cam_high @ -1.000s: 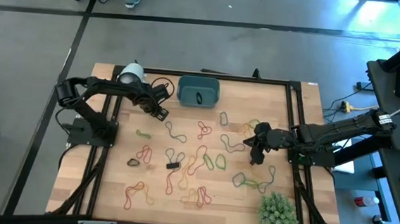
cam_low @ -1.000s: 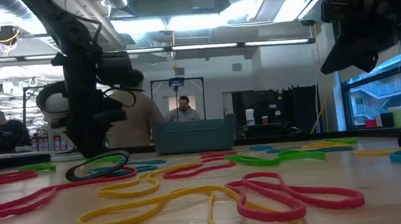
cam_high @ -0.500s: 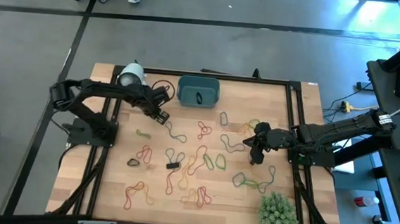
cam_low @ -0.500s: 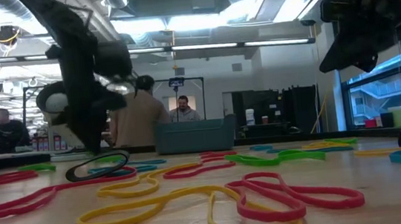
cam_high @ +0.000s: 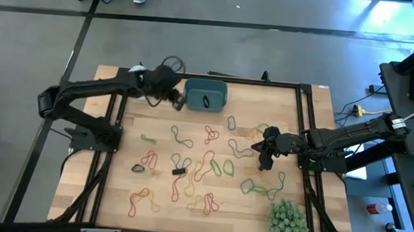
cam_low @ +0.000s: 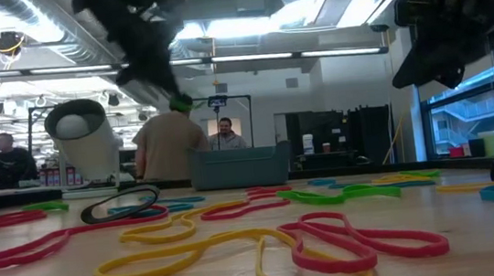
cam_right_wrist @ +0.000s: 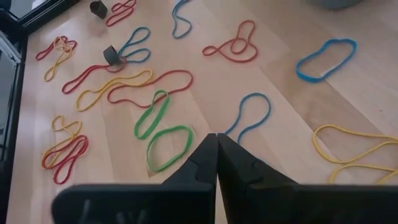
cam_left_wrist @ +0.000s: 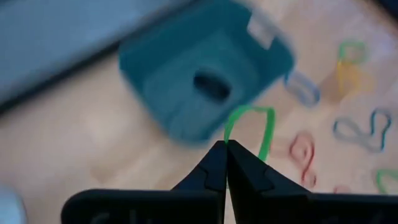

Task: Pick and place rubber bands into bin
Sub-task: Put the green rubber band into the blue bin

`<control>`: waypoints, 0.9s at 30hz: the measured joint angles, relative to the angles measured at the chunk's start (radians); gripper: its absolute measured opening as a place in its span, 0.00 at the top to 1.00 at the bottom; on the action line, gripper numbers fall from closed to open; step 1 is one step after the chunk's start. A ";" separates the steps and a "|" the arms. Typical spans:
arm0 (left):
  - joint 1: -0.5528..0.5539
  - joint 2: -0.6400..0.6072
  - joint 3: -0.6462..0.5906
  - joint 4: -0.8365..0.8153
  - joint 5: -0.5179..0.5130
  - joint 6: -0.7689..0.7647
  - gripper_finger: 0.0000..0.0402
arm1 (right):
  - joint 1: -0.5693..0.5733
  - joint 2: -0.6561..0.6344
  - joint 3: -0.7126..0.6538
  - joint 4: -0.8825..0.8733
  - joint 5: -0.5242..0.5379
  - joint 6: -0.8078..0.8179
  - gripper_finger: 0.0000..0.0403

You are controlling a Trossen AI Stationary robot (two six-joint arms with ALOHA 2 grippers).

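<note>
Many coloured rubber bands (cam_high: 204, 163) lie loose on the wooden table. The teal bin (cam_high: 205, 94) stands at the far edge with a dark band (cam_left_wrist: 211, 87) inside. My left gripper (cam_high: 176, 101) hangs raised just left of the bin, shut on a green rubber band (cam_left_wrist: 250, 129). In the low view that gripper (cam_low: 162, 73) is high above the table. My right gripper (cam_high: 265, 161) hovers shut over the bands at the right, with nothing between its fingers (cam_right_wrist: 216, 138). My left gripper pinches the green band at one end of its loop (cam_left_wrist: 226, 143) between its two fingertips. The fingers slant down from above. The band is lifted clear of the table, and its loop hangs open beyond the tips.
A white roll (cam_high: 137, 74) stands at the far left corner, close behind my left arm. A bushy green plant (cam_high: 287, 218) sits at the near right. Small black pieces (cam_high: 179, 171) lie among the bands. People show in the room beyond the table (cam_low: 170, 146).
My left gripper has risen from the table and swung toward the far edge and the bin, tipping to a flatter slant. It has carried the green band up clear of the table. My right arm has kept still.
</note>
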 joint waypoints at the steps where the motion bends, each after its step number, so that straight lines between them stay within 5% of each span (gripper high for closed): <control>1: 0.000 0.025 0.042 0.000 -0.015 0.032 0.99 | 0.000 0.000 0.000 0.000 0.000 0.000 0.97; 13: 0.062 0.458 0.470 -0.080 0.053 0.281 0.99 | 0.000 0.000 0.000 0.012 0.000 0.005 0.97; 27: 0.090 0.716 0.528 -0.145 0.087 0.274 0.95 | 0.000 0.000 0.000 0.013 0.010 0.007 0.97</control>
